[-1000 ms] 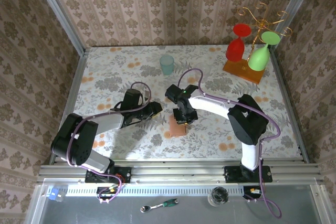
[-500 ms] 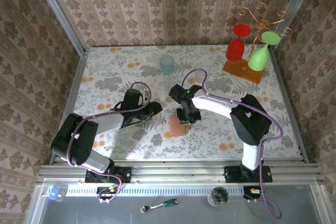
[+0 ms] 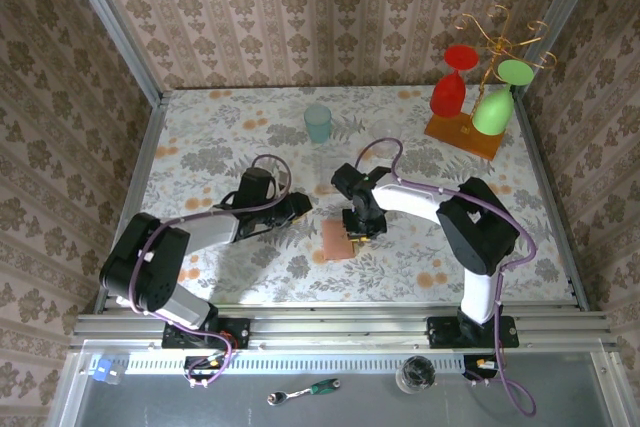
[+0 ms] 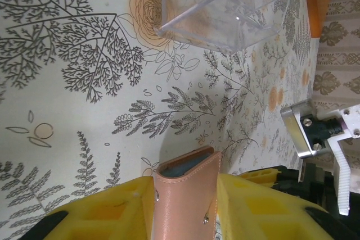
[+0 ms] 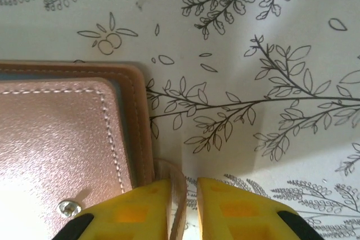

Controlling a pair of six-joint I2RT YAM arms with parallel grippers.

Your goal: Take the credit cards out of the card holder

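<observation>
The tan-brown card holder [image 3: 336,240] lies folded on the flowered table, its grey-blue inside showing at the far end [image 4: 188,167]. My left gripper [image 3: 303,210] [image 4: 184,179] is part open just short of it. My right gripper [image 3: 357,232] [image 5: 184,182] sits at the holder's right edge [image 5: 135,122]. It is nearly shut on a thin tan strip [image 5: 179,195] seen edge-on. I cannot tell whether that strip is a card or a flap. The blue-teal card is hidden.
A pale teal cup [image 3: 318,123] stands behind the grippers and a clear square-sided box appears in the left wrist view. The orange rack base [image 3: 462,135] with red and green glasses sits at the back right. The right arm's wrist [image 4: 320,133] is close to my left gripper.
My right gripper has slid a little to the right and nearer, along the holder's right edge. The left gripper and the holder have stayed put.
</observation>
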